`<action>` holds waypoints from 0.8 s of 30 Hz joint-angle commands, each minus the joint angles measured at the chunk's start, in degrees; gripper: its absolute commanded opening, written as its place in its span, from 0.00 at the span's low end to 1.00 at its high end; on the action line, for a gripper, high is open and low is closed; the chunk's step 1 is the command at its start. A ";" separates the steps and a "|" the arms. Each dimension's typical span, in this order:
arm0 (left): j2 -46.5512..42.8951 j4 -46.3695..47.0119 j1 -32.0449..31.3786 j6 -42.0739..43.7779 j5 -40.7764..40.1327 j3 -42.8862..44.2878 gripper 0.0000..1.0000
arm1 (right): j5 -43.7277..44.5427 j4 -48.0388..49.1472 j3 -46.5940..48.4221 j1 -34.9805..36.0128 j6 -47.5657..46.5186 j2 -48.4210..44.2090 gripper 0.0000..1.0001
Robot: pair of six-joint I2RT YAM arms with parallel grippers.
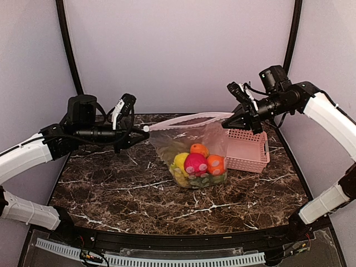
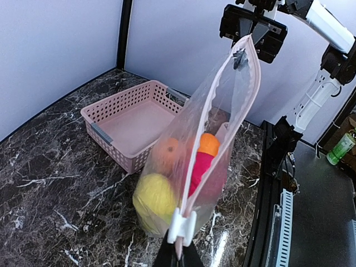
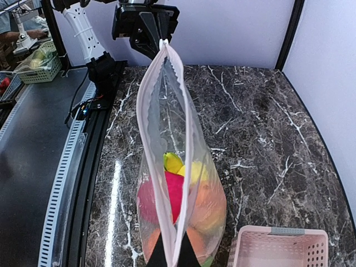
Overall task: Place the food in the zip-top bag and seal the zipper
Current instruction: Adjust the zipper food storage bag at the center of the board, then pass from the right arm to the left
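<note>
Starting at the front, the marble table (image 1: 111, 194) is taking up most of the top view. The zip-top bag (image 1: 189, 136) is hanging over the middle of it, with its bottom looking like it's sitting on the marble.

All the food I can spot is lying inside the bag, bunched up at the bottom:
- a yellow lemon (image 1: 181, 161)
- a red round fruit (image 1: 196, 164)
- two oranges (image 1: 199, 149)
- some green pieces (image 1: 203, 181) right underneath them

Up top, the zipper (image 1: 189, 119) is getting stretched out between the two arms. The left gripper (image 1: 139, 130) is pinching tight on the left end, right by a little white slider (image 2: 182, 227). The right gripper (image 1: 236, 118) is clamping closed on the other end.

Both wrist views are showing the two sides of the strip bowing apart in the middle, so the mouth is gaping there.

Just past the bag on the right, a pink basket (image 1: 247, 150) is sitting on the table near the back corner.
</note>
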 commanded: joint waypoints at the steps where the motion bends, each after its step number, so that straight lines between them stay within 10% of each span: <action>1: 0.10 2.09 0.26 0.36 -2.18 -2.04 0.10 | -4.72 1.31 -1.97 -0.37 1.13 0.84 0.00; 8: -1.37 22.34 0.26 -8.12 -1.49 -14.37 0.54 | -4.35 1.42 -2.71 -0.46 0.89 2.39 0.00; 17: 4.03 44.34 0.28 -15.37 6.13 -22.59 0.52 | -3.74 1.67 -3.41 -0.47 1.34 1.62 0.00; 24: 8.93 54.37 0.18 -18.52 10.15 -23.00 0.29 | -2.86 1.85 -3.66 -0.48 1.68 1.25 0.00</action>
